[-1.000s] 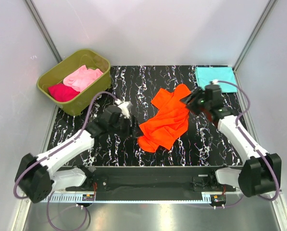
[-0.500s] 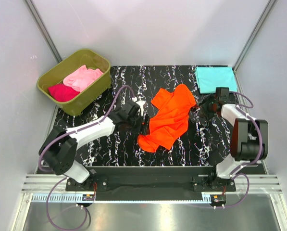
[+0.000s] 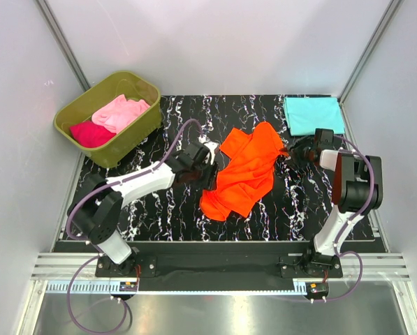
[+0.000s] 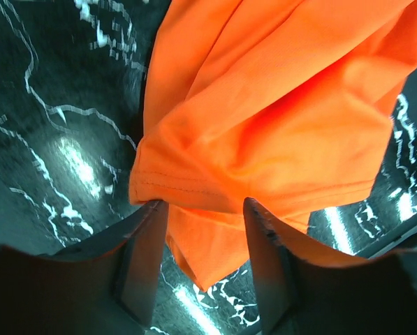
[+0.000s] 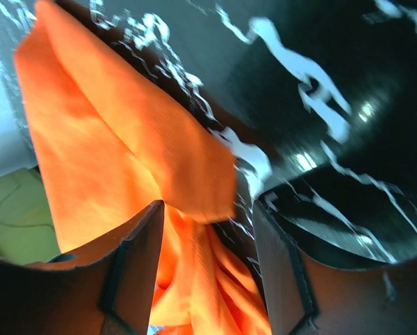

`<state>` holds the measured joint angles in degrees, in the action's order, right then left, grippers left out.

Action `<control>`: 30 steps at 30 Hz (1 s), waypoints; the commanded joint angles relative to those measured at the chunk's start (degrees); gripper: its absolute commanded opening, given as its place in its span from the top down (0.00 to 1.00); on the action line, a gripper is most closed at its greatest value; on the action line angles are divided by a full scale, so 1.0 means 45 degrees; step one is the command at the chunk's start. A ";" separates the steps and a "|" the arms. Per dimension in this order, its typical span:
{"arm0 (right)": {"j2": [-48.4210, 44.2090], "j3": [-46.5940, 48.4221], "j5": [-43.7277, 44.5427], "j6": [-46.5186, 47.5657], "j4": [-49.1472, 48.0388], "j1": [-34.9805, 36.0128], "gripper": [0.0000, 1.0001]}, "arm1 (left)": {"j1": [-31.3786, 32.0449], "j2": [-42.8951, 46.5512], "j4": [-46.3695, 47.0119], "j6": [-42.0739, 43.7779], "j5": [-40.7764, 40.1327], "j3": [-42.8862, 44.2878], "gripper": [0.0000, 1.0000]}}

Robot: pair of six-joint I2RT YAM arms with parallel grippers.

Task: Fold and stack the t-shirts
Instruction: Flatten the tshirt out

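Observation:
The bright orange t-shirt (image 3: 244,171) lies crumpled in the middle of the black marbled table. My left gripper (image 3: 209,165) is at its left edge. In the left wrist view the fingers (image 4: 147,237) stand apart around the orange hem (image 4: 194,188), and my left gripper (image 4: 202,206) is open. My right gripper (image 3: 293,153) is at the shirt's right edge, and in its wrist view it is open (image 5: 208,206) with a flap of orange cloth (image 5: 173,174) between the jaws. A folded teal t-shirt (image 3: 313,114) lies at the back right. The light pink t-shirt (image 3: 121,112) and the magenta one (image 3: 91,132) lie in the tub.
The olive-green tub (image 3: 126,145) stands at the table's back left corner, on the marbled top. Grey walls and metal posts close in the sides and back. Bare marbled table (image 3: 159,209) shows in front of the shirt.
Both arms reached in to the orange shirt, the left from the near left up to its left edge, the right to its right edge. The left jaws have narrowed around the hem.

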<state>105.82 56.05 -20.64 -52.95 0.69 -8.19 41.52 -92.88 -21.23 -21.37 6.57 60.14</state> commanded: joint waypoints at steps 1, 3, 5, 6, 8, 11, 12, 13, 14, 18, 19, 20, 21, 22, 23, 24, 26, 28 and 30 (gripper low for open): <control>0.0585 0.0396 -0.0334 -0.0225 -0.1207 -0.0095 0.40 | 0.0012 -0.0238 0.0012 0.0489 -0.0249 0.0815 0.50; 0.0820 0.0357 -0.0354 -0.0421 -0.1539 -0.0153 0.41 | 0.0012 -0.0336 -0.0047 0.0529 -0.0249 0.0971 0.50; 0.1014 0.0318 -0.0489 -0.0576 -0.1811 -0.0154 0.44 | 0.0012 -0.0414 -0.0105 0.0549 -0.0249 0.1069 0.50; 0.1035 0.0279 -0.0510 -0.0597 -0.1871 -0.0173 0.45 | -0.0007 -0.0511 -0.0086 0.0568 -0.0229 0.1127 0.48; 0.1035 0.0259 -0.0355 -0.0558 -0.1969 -0.0193 0.47 | 0.0012 -0.0629 -0.0164 0.0646 -0.0054 0.1225 0.48; 0.0821 0.0103 0.0113 -0.0461 -0.1950 -0.0212 0.50 | 0.0012 -0.0668 -0.0184 0.0685 -0.0053 0.1323 0.52; 0.0782 0.0083 0.0192 -0.0402 -0.1911 -0.0232 0.51 | 0.0012 -0.0707 -0.0222 0.0705 -0.0073 0.1362 0.56; 0.0743 0.0102 0.0270 -0.0363 -0.1872 -0.0270 0.52 | -0.0007 -0.0707 -0.0242 0.0686 -0.0034 0.1382 0.68; 0.0704 0.0103 0.0348 -0.0305 -0.1814 -0.0329 0.58 | 0.0012 -0.0707 -0.0262 0.0666 0.0005 0.1498 0.76; 0.0431 0.0161 0.0427 -0.0090 -0.1794 -0.0544 0.83 | 0.0012 -0.0299 -0.0806 0.0198 -0.0091 0.1967 1.00; 0.0236 0.0219 0.0408 0.0066 -0.1736 -0.0583 0.87 | 0.0012 -0.0123 -0.0963 -0.0016 -0.0402 0.2103 1.00; -0.0249 0.0297 0.0563 0.0434 -0.1387 -0.0641 0.90 | -0.0007 0.0285 -0.1120 -0.0056 -0.0540 0.2375 1.00; -0.0583 0.0414 0.0699 0.0574 -0.1113 -0.0816 0.94 | -0.0027 0.0521 -0.1508 -0.0076 -0.0716 0.2571 1.00; -0.1359 0.0434 0.0817 0.0730 -0.0897 -0.0895 1.00 | -0.0046 0.0794 -0.1686 -0.0057 -0.1027 0.2747 1.00; -0.1773 0.0435 0.0857 0.0925 -0.0605 -0.1012 1.00 | -0.0085 0.1048 -0.1900 -0.0038 -0.1204 0.3155 1.00; -0.2203 0.0454 0.0586 0.0965 -0.0506 -0.1129 1.00 | -0.0124 0.1592 -0.2289 -0.0018 -0.1360 0.3391 1.00; -0.3336 0.0668 -0.0193 0.0966 0.0251 -0.1442 1.00 | -0.0261 0.2161 -0.2662 0.0099 -0.2004 0.4130 1.00; -0.4292 0.1292 -0.0744 0.1101 0.1131 -0.1443 1.00 | -0.0378 0.2962 -0.3287 0.0119 -0.2705 0.4718 1.00; -0.5951 0.1934 -0.0803 0.1316 0.2381 -0.1443 1.00 | -0.0437 0.3682 -0.3833 0.0158 -0.3118 0.5637 1.00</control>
<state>88.64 59.05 -21.23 -49.67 4.84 -14.81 40.32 -83.40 -35.44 -20.97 -1.34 78.89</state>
